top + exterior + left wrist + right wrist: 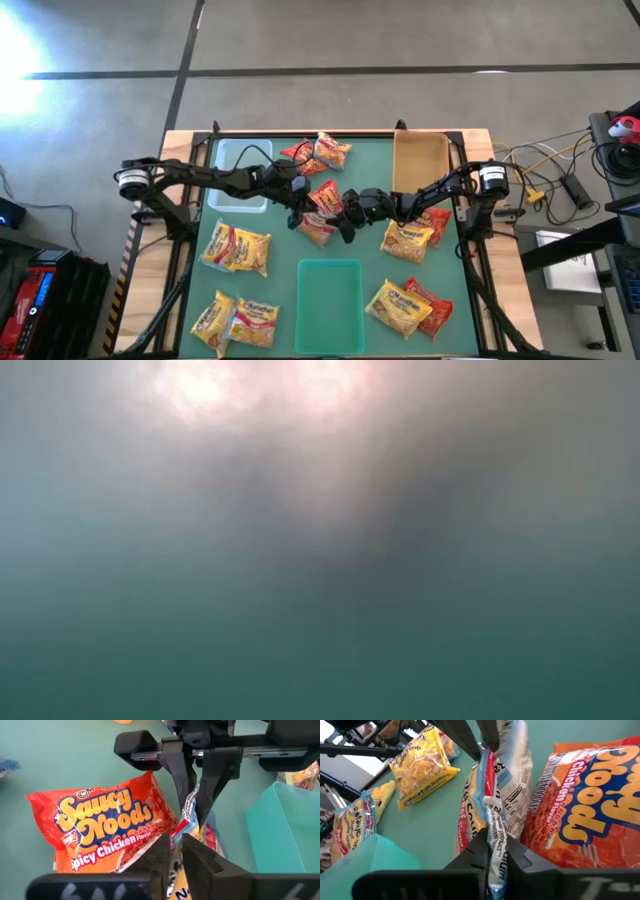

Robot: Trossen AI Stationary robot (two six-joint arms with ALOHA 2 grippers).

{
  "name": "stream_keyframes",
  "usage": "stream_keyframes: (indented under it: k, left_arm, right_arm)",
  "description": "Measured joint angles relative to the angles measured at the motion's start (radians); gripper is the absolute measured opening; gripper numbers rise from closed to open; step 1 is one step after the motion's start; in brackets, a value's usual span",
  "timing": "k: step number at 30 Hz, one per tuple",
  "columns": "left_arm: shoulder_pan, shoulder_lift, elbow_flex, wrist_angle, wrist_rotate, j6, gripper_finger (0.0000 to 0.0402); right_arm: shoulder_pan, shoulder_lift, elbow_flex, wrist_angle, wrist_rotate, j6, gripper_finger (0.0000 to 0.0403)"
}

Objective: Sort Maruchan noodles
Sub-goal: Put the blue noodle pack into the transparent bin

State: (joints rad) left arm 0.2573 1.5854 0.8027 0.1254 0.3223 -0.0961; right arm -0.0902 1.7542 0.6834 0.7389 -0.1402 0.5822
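Both grippers meet at the table's middle, each shut on one end of the same noodle packet [318, 226], which has a pale label with blue, red and yellow print. It stands on edge between my left gripper [176, 842] and my right gripper [496, 847]. An orange Saucy Noods packet [102, 827] lies flat on the mat just on its far side. Other yellow, red and orange packets lie scattered on the green mat. The low view shows only a teal blur. My left gripper pinches the packet's crimped end seam [176, 862] between its two fingers, coming at a slant from the table's left. My own fingers hide most of the contact. My right gripper pinches the opposite end seam [495, 837] between its two fingers, coming level from the table's right. The packet stands on edge, stretched between the two holds. I cannot tell whether its lower edge touches the mat.
A green tray [330, 295] sits near the table's near edge, a clear tray [240, 175] at far left, a tan tray [420, 160] at far right. Packets lie at far middle [322, 152], left [237, 248], near left [235, 320], right [410, 238] and near right [405, 305].
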Motion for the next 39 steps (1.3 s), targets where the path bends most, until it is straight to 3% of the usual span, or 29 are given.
stream_keyframes:
  k: [7, 17, 23, 30, 34, 39]
  left_arm:
    - [0.0, 0.0, 0.055, -0.132, -0.001, 0.061, 0.012]
    - [0.0, -0.002, 0.217, -0.562, -0.002, 0.165, 0.0204]
    - [0.0, -0.002, 0.177, -0.548, -0.002, 0.217, 0.0217]
    - [0.0, -0.002, 0.157, -0.399, -0.003, 0.23, 0.0217]
    - [-0.003, -0.002, 0.108, -0.383, -0.068, 0.208, 0.0217]
    - [-0.008, -0.007, -0.007, -0.175, -0.077, 0.168, 0.0217]
  right_arm:
    - [-0.001, -0.006, -0.001, -0.016, -0.057, -0.067, 0.0008]
    - [-0.002, -0.035, -0.001, -0.062, -0.131, -0.28, 0.0008]
    - [-0.002, -0.046, -0.001, -0.117, -0.131, -0.426, 0.0008]
    - [0.008, -0.046, 0.071, -0.232, -0.133, -0.492, 0.0008]
    - [0.023, -0.046, 0.112, -0.316, -0.132, -0.542, 0.0008]
    - [0.042, -0.046, 0.154, -0.406, -0.13, -0.632, 0.0008]
